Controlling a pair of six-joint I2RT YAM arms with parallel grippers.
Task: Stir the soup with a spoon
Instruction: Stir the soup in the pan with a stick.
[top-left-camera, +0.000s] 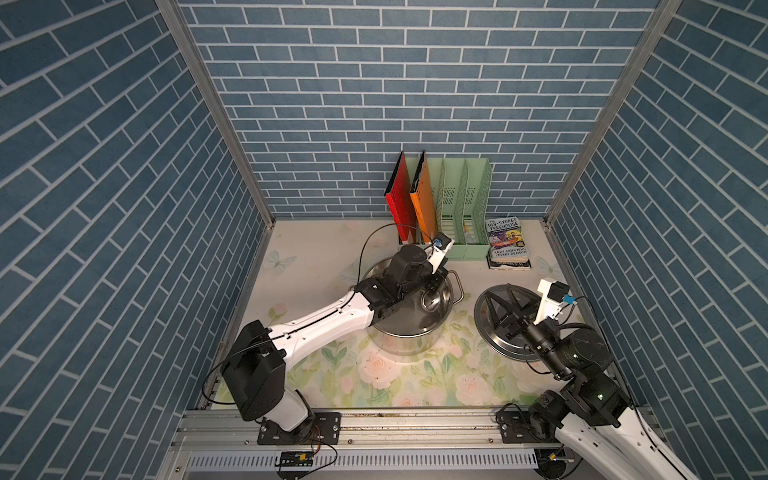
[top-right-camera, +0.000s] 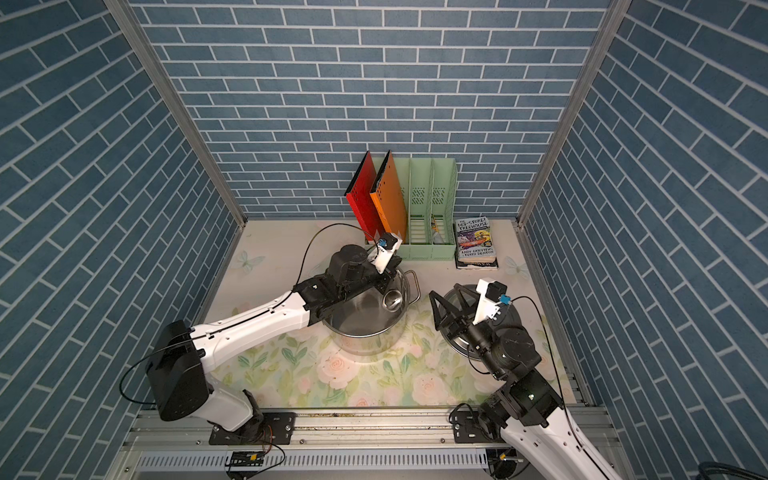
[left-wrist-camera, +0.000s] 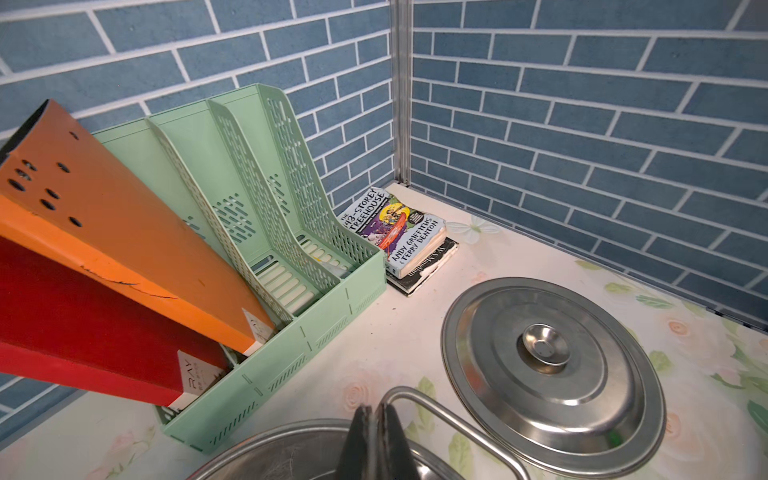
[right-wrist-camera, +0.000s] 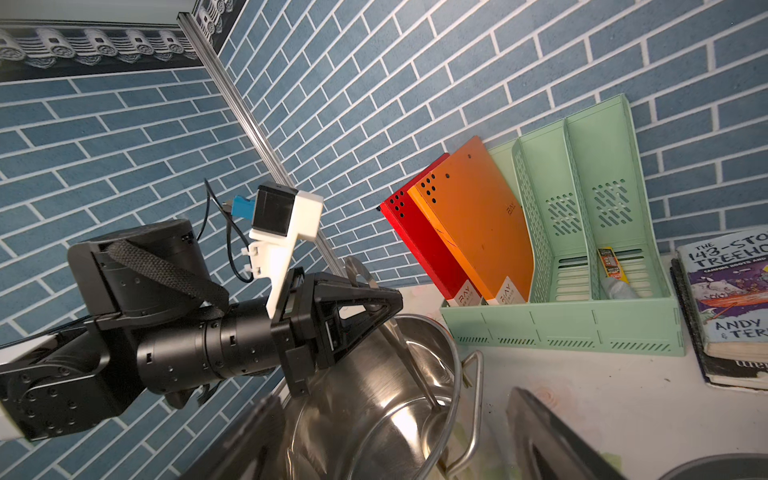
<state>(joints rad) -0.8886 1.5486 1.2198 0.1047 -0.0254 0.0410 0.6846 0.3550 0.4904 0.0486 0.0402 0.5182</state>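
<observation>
The left end effector (right-wrist-camera: 390, 306) pinches the spoon (right-wrist-camera: 409, 358) by its handle above the pot (top-left-camera: 395, 343). The spoon slants down, with its bowl inside the pot. The right end effector (top-left-camera: 498, 291) hangs spread over the lid (top-left-camera: 484, 316), which lies on the tabletop (top-left-camera: 332, 374) beside the pot.

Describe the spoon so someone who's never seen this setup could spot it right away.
Find the wide steel pot mid-table. The spoon slants down into it, its handle pinched between the fingers of the left gripper. It is thin and rod-like, unlike the flat round lid beside the pot.
</observation>
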